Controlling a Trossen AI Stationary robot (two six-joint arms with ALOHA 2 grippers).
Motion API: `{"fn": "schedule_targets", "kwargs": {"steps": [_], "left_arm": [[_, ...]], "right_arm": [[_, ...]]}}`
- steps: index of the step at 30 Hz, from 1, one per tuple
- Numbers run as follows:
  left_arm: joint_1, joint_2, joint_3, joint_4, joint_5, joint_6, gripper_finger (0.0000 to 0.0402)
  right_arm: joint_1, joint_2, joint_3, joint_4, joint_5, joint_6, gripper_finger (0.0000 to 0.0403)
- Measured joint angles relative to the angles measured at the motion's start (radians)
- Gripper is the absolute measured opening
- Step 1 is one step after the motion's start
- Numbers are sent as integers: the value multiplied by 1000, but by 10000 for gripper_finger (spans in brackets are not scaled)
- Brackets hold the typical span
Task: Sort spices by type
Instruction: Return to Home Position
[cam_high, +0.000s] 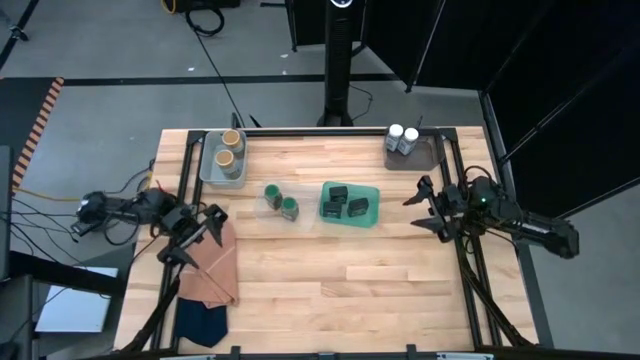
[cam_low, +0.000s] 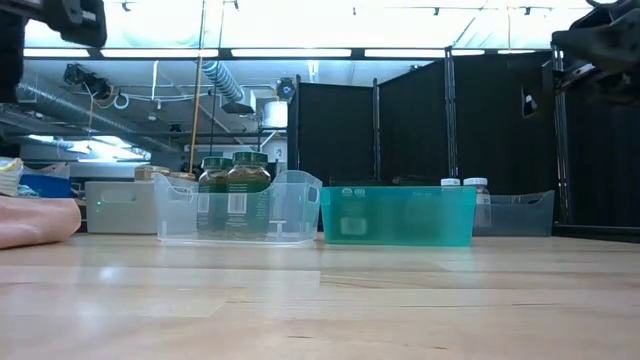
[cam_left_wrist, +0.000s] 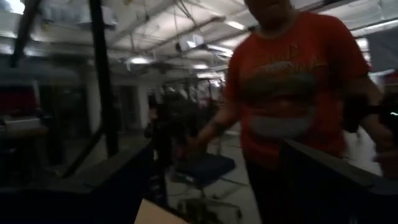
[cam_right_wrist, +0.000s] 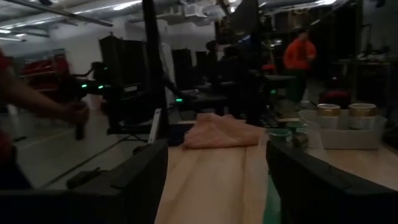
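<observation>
The spices sit in four trays. Two tan-lidded jars (cam_high: 228, 148) stand in a grey tray (cam_high: 208, 168) at the far left. Two green-lidded jars (cam_high: 281, 200) stand in a clear tray (cam_low: 290, 205). Dark tins (cam_high: 345, 207) lie in a teal tray (cam_high: 372, 192). Two white-lidded jars (cam_high: 403, 135) stand in a grey tray (cam_high: 430, 155) at the far right. My left gripper (cam_high: 195, 237) hangs open over the table's left edge, above an orange cloth. My right gripper (cam_high: 419, 206) hangs open at the right edge, pointing across the table. Both are empty.
An orange cloth (cam_high: 215, 275) and a navy cloth (cam_high: 200, 322) lie folded at the near left corner. Bare wood fills the table's near half. A person in an orange shirt (cam_left_wrist: 292, 81) stands beyond the table in the left wrist view.
</observation>
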Motion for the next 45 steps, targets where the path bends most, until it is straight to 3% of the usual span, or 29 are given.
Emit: {"fn": "schedule_targets", "kwargs": {"steps": [4,8,10,14,16,18,20,23,25,28,33,45], "left_arm": [[131,0,0,-33,137,-125,353],[236,0,0,-61,124,-120,353],[271,0,0,-107,31,-120,353],[288,1,0,-231,-375,-153,353],[279,0,0,-240,-488,-116,353],[270,0,0,-251,-482,-47,353],[262,0,0,-253,-410,9,353],[254,0,0,-299,-315,19,353],[252,0,0,-327,-309,20,353],[250,0,0,-356,-356,33,353],[251,0,-1,-380,-526,62,353],[249,0,0,-383,-537,109,353]], "right_arm": [[-11,0,0,0,-59,1,280],[-12,0,0,-6,-67,1,280],[-12,0,0,-6,-67,1,280],[-12,0,0,-7,-67,3,280],[-12,0,0,-9,-68,10,280],[-12,0,0,-10,-68,11,280],[-12,0,0,-10,-68,11,280],[-12,0,0,-25,-69,3,280],[-12,0,0,-60,-69,-12,280],[-12,0,0,-72,-68,-30,280],[-12,0,0,-72,-67,-51,280],[-12,0,0,-72,-67,-79,280]]}}
